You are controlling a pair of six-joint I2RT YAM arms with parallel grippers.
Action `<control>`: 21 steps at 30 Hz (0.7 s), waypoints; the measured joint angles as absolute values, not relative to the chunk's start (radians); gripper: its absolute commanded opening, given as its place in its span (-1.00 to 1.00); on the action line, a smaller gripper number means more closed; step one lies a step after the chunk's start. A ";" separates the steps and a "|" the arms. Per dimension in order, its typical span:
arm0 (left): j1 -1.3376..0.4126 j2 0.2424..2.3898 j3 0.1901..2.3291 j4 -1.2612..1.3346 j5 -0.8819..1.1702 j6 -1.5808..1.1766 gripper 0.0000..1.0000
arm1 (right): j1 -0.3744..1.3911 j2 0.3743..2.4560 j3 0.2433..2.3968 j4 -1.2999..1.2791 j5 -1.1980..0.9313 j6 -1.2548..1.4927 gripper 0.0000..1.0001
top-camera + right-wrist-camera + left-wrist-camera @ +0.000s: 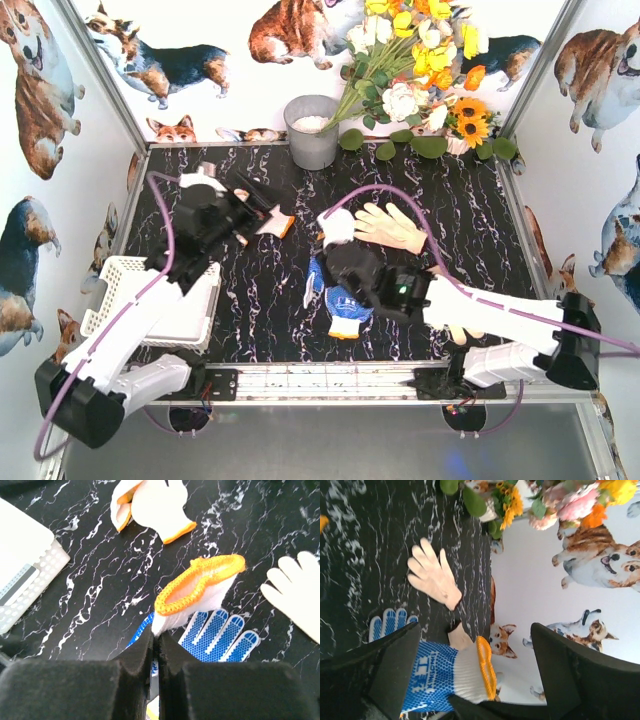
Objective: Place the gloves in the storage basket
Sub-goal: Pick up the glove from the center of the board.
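At mid-table, the right gripper (159, 640) is pinched shut on the blue-patch glove (220, 630) just below its orange cuff. The cuff stands lifted while the dotted fingers of a second blue glove lie flat on the table. The glove's length seems to run roughly near-to-far. The storage basket (112, 278) lies well to the left, beside the left arm, whose left gripper (476, 630) gapes wide and empty.

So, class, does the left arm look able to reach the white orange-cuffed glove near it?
Probably yes: the white glove lies on the table just beside the open left pincer, with nothing between them.
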State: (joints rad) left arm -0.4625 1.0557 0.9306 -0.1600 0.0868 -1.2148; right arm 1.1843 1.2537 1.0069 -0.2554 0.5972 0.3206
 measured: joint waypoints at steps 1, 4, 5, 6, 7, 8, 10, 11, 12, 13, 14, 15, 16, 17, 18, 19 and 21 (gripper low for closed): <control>-0.437 1.042 0.932 -0.163 0.102 -1.180 0.86 | 1.161 1.241 1.007 -0.274 0.551 0.332 -1.00; -0.377 1.000 0.945 -0.169 0.165 -1.043 0.91 | 1.069 1.203 1.007 -0.325 0.402 0.364 -1.00; -0.368 0.990 0.956 -0.174 0.190 -0.984 0.91 | 1.031 1.191 1.007 -0.345 0.339 0.373 -1.00; -0.363 0.982 0.970 -0.183 0.215 -0.925 0.91 | 0.995 1.182 1.007 -0.361 0.282 0.381 -1.00; -0.362 0.977 0.985 -0.194 0.241 -0.861 0.92 | 0.960 1.174 1.007 -0.374 0.221 0.392 -1.00; -0.362 0.972 0.999 -0.206 0.266 -0.800 0.92 | 0.923 1.167 1.007 -0.387 0.156 0.398 -1.00; -0.362 0.962 1.020 -0.229 0.329 -0.672 0.92 | 0.844 1.156 1.007 -0.404 0.009 0.413 -1.00; -0.362 0.957 1.025 -0.238 0.361 -0.615 0.92 | 0.808 1.154 1.007 -0.406 -0.063 0.419 -1.00; -0.362 0.953 1.028 -0.250 0.398 -0.560 0.93 | 0.777 1.151 1.007 -0.410 -0.129 0.422 -1.00; -0.362 0.950 1.029 -0.260 0.438 -0.509 0.93 | 0.748 1.146 1.007 -0.418 -0.190 0.426 -1.00; -0.362 0.949 1.029 -0.272 0.484 -0.460 0.94 | 0.720 1.140 1.007 -0.426 -0.256 0.430 -1.00; -0.362 0.949 1.029 -0.282 0.526 -0.417 0.95 | 0.703 1.133 1.008 -0.433 -0.309 0.432 -1.00; -0.362 0.948 1.029 -0.289 0.569 -0.378 0.95 | 0.690 1.126 1.010 -0.444 -0.361 0.434 -1.00; -0.362 0.946 1.028 -0.292 0.609 -0.344 0.96 | 0.682 1.119 1.015 -0.455 -0.411 0.437 -1.00; -0.362 0.941 1.024 -0.290 0.647 -0.313 0.97 | 0.677 1.114 1.024 -0.469 -0.462 0.440 -1.00; -0.362 0.933 1.018 -0.286 0.678 -0.290 0.98 | 0.676 1.110 1.032 -0.475 -0.505 0.441 -1.00; -0.362 0.909 0.997 -0.261 0.748 -0.252 0.99 | 0.676 1.101 1.046 -0.484 -0.591 0.449 -1.00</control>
